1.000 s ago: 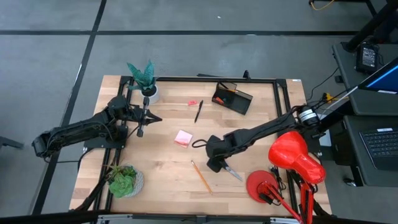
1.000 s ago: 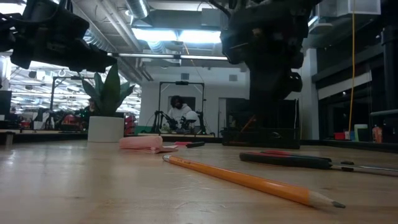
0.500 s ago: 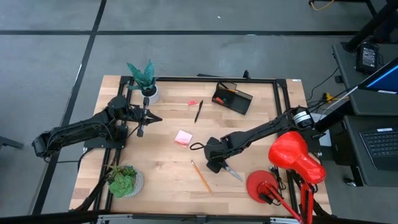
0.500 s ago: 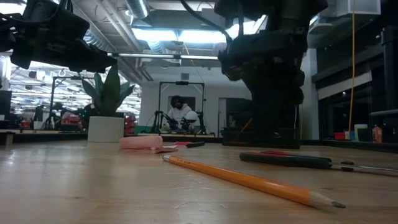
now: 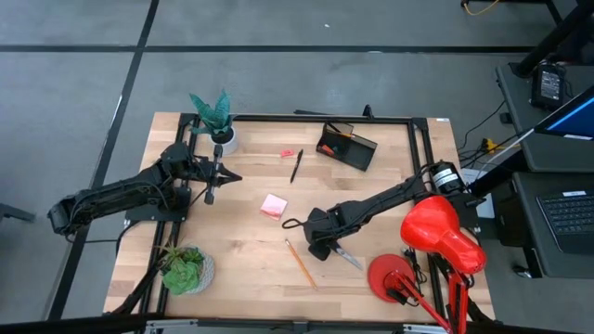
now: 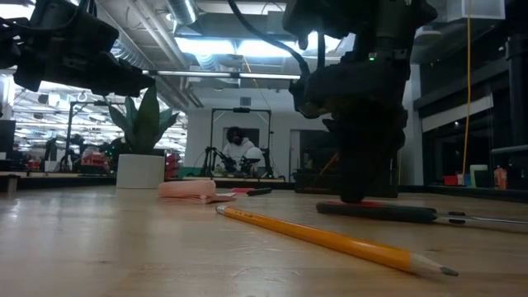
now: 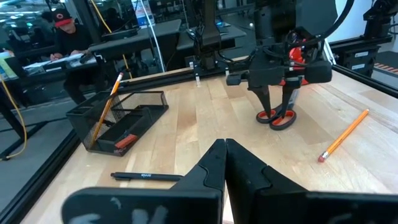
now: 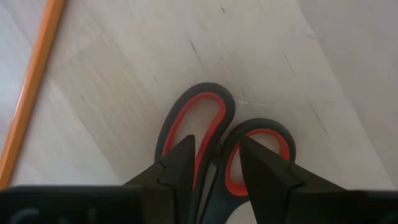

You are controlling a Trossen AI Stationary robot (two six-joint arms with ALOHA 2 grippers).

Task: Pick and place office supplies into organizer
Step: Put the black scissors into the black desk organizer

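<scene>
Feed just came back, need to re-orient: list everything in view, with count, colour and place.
scissors: 1, red and black handles, front right of table
pencil: 1, orange, on table left of scissors
organizer: 1, black, back right; an orange pencil and a small red item inside
pen: 1, black, left of organizer
sticky pad: 1, pink, table centre
eraser: 1, pink-red, back centre
plants: 2, green, back left and front left
lamp: 1, red, front right
left gripper: jaws shut, empty, near back-left plant
right gripper: jaws straddling scissors handles
</scene>
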